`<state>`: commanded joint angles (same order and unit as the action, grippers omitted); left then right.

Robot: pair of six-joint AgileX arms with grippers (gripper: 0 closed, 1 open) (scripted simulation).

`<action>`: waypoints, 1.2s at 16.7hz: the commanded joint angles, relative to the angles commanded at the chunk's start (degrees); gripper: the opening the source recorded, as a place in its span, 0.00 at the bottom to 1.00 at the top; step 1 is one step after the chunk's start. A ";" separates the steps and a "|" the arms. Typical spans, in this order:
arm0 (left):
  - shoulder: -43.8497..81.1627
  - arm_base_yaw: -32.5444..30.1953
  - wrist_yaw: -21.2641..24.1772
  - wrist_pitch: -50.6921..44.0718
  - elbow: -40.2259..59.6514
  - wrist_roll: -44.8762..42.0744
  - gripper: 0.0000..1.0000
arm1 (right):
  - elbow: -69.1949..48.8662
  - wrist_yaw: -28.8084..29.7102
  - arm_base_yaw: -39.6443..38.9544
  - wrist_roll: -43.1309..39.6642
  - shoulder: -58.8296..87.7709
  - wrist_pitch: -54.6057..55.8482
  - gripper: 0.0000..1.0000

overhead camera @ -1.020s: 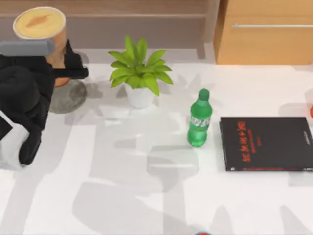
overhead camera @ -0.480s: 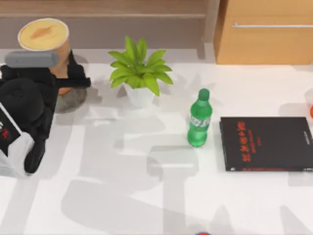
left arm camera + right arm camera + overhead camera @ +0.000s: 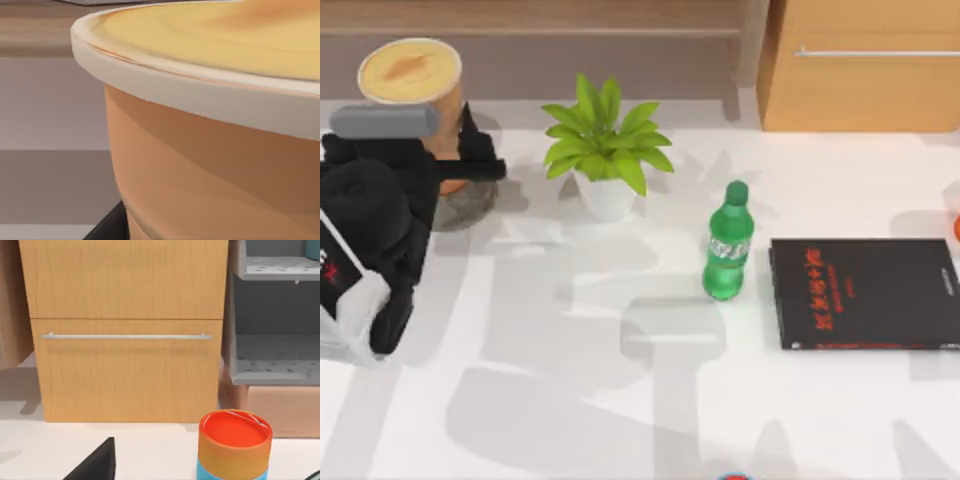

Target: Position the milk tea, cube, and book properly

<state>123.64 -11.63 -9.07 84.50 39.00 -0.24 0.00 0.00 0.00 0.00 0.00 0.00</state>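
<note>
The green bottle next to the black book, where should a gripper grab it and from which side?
Grip the green bottle around its mid body, near the label band, coming in level from the open table in front. It stands upright and round, so a side pinch suits it. The black book crowds its right, and the potted plant stands behind to the left.

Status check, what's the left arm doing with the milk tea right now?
Left gripper shut on milk tea at the table's far left, over the grey coaster. Potted plant close beside. Right arm parked, well back from the wooden cabinet.

Bright even light, soft grey shadows across the white table (image 3: 620,400), mildly blurred throughout
</note>
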 joint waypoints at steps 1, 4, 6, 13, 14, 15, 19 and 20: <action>0.00 0.00 0.00 0.00 0.00 0.00 0.53 | 0.00 0.00 0.00 0.00 0.00 0.00 1.00; 0.00 0.00 0.00 0.00 0.00 0.00 0.75 | 0.00 0.00 0.00 0.00 0.00 0.00 1.00; 0.00 0.00 0.00 0.00 0.00 0.00 0.90 | 0.00 0.00 0.00 0.00 0.00 0.00 1.00; 0.00 0.00 0.00 0.00 0.00 0.00 1.00 | 0.00 0.00 0.00 0.00 0.00 0.00 1.00; 0.00 0.00 0.00 0.00 0.00 0.00 1.00 | 0.00 0.00 0.00 0.00 0.00 0.00 1.00; 0.00 0.00 0.00 0.00 0.00 0.00 1.00 | 0.00 0.00 0.00 0.00 0.00 0.00 1.00; -0.76 -0.20 -0.29 1.34 -1.96 -0.02 1.00 | 0.00 0.00 0.00 0.00 0.00 0.00 1.00; -1.18 -0.37 -0.47 2.17 -3.24 -0.03 1.00 | 0.00 0.00 0.00 0.00 0.00 0.00 1.00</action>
<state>122.46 -12.00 -9.54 86.67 35.76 -0.27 0.00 0.00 0.00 0.00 0.00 0.00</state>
